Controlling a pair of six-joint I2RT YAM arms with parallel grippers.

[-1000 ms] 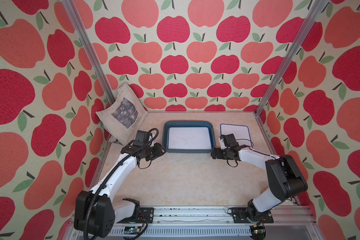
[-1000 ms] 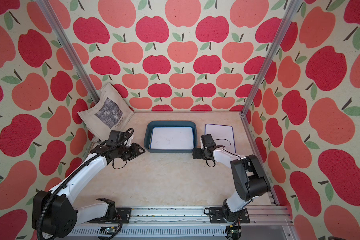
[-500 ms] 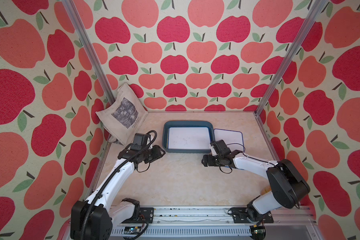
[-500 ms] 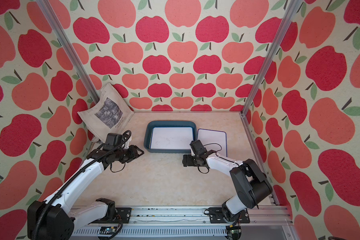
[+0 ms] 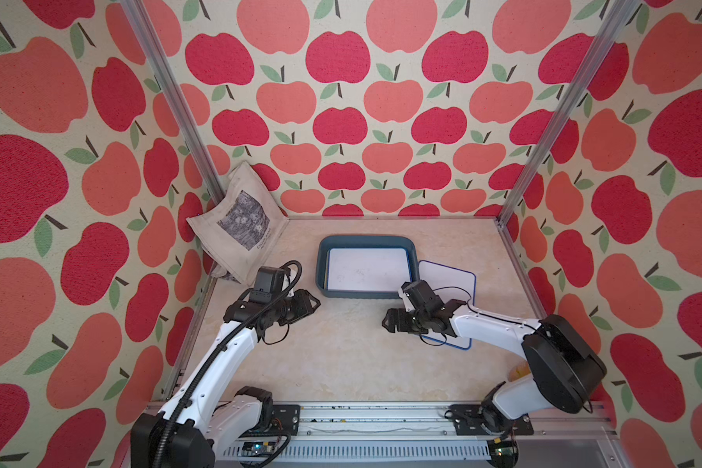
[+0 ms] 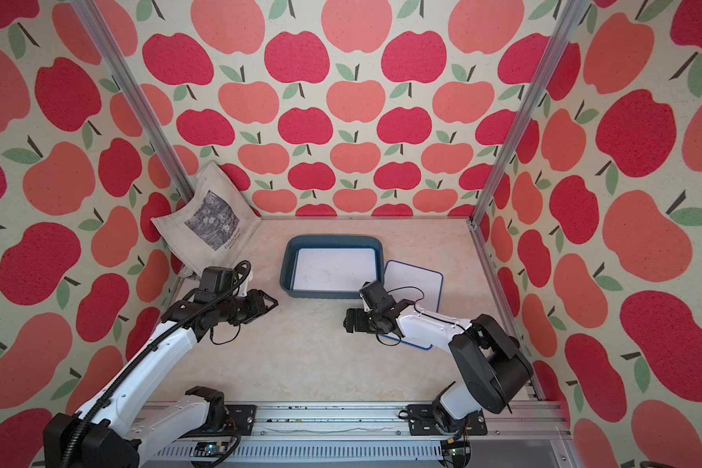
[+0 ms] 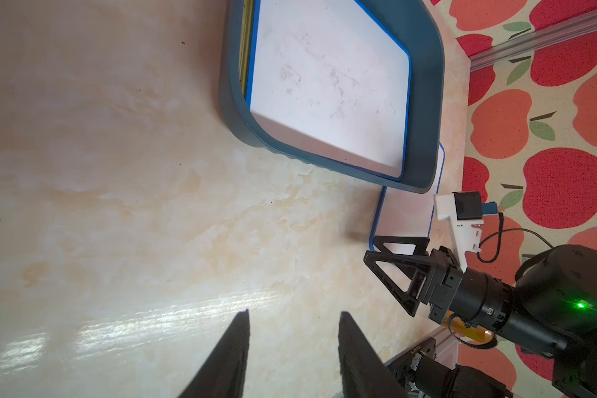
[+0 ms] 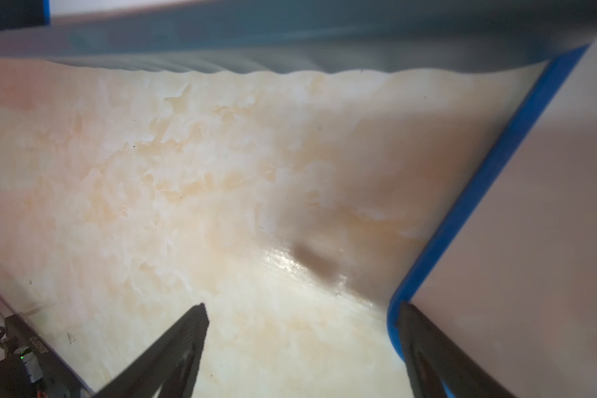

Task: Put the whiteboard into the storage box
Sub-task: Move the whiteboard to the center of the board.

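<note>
The storage box [image 5: 366, 240] [image 6: 333, 240] [image 7: 424, 86] is a dark teal tray at the back middle of the table, with one whiteboard [image 5: 365, 270] [image 7: 328, 79] lying flat inside. A second whiteboard [image 5: 452, 281] [image 6: 418, 279] [image 7: 404, 210] [image 8: 531, 224], blue-framed, lies on the table against the box's right front corner, partly under my right arm. My right gripper [image 5: 388, 320] [image 6: 349, 320] [image 7: 370, 246] [image 8: 302, 306] is open; one finger rests at this board's near corner, the other over bare table. My left gripper [image 5: 315, 302] [image 6: 272, 302] [image 7: 293, 313] is open and empty, left of the box's front.
A beige tote bag [image 5: 240, 227] [image 6: 207, 221] leans in the back left corner. Apple-patterned walls with metal posts close in three sides. The arm bases sit on a rail [image 5: 381, 421] along the front edge.
My right gripper moved toward the front and left, and the blue-framed whiteboard slid and turned with it, closer to the box's corner. The left gripper drifted slightly toward the front.
</note>
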